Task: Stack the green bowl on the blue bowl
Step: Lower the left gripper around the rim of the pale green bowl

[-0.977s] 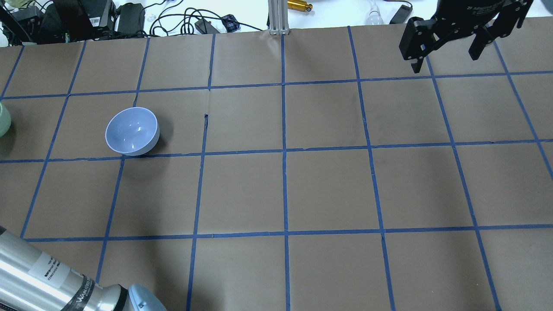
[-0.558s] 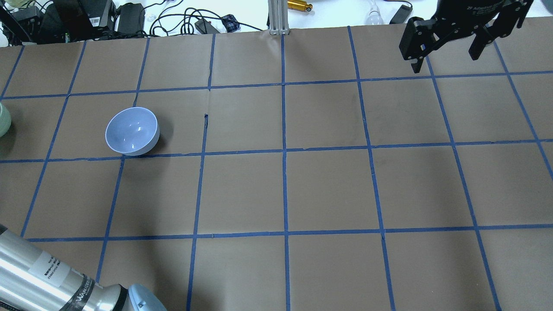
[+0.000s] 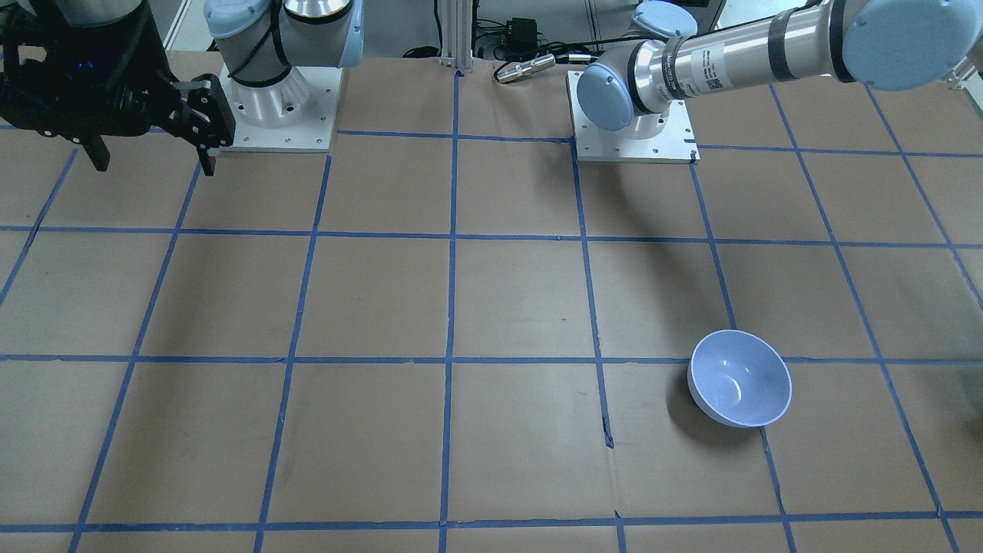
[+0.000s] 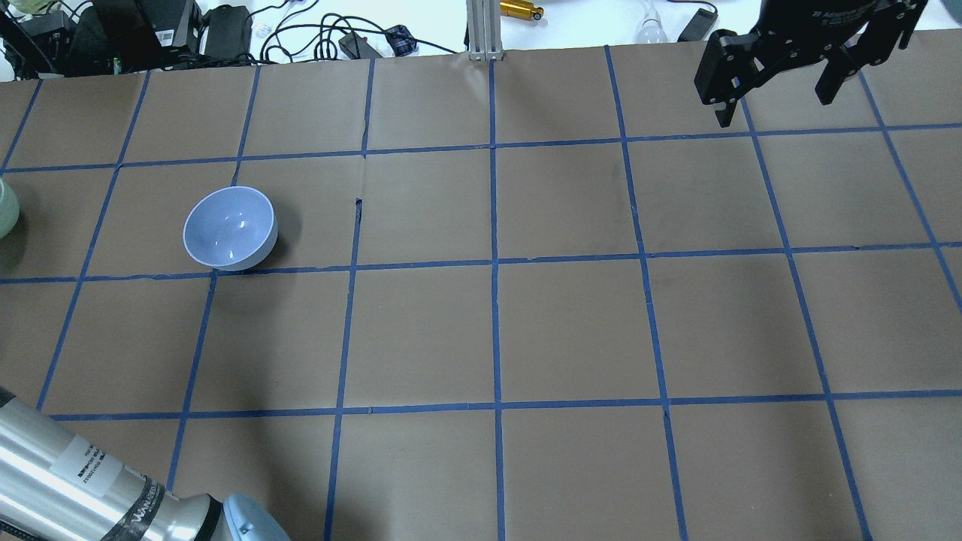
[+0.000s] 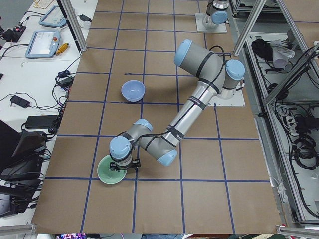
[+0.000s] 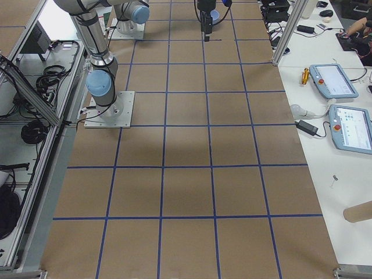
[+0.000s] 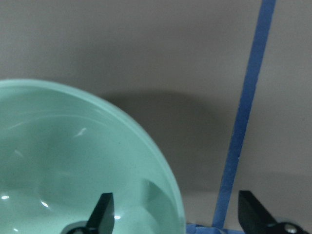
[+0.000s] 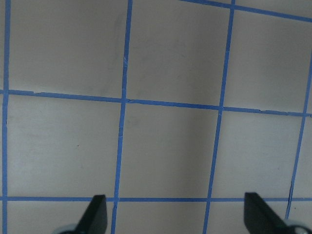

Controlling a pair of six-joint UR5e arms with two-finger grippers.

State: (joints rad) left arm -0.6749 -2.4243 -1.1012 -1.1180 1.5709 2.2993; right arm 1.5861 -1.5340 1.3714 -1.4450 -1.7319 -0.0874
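The green bowl (image 7: 73, 161) is pale mint and upright on the table, just at the left edge of the overhead view (image 4: 6, 210); it also shows in the exterior left view (image 5: 110, 175). My left gripper (image 7: 178, 214) is open and straddles its rim, with one finger inside the bowl and one outside. The blue bowl (image 4: 229, 228) is pale periwinkle and stands upright and empty to the right of it, also in the front-facing view (image 3: 741, 378). My right gripper (image 4: 775, 104) is open and empty, high over the far right of the table.
Cables, power bricks and boxes (image 4: 150, 34) lie along the table's far edge beside an aluminium post (image 4: 485, 30). The two arm bases (image 3: 280, 107) (image 3: 633, 130) stand on the robot's side. Teach pendants (image 6: 334, 81) lie on a side bench.
My left arm's lower link has shifted very slightly. The bowls and the right gripper have not moved.
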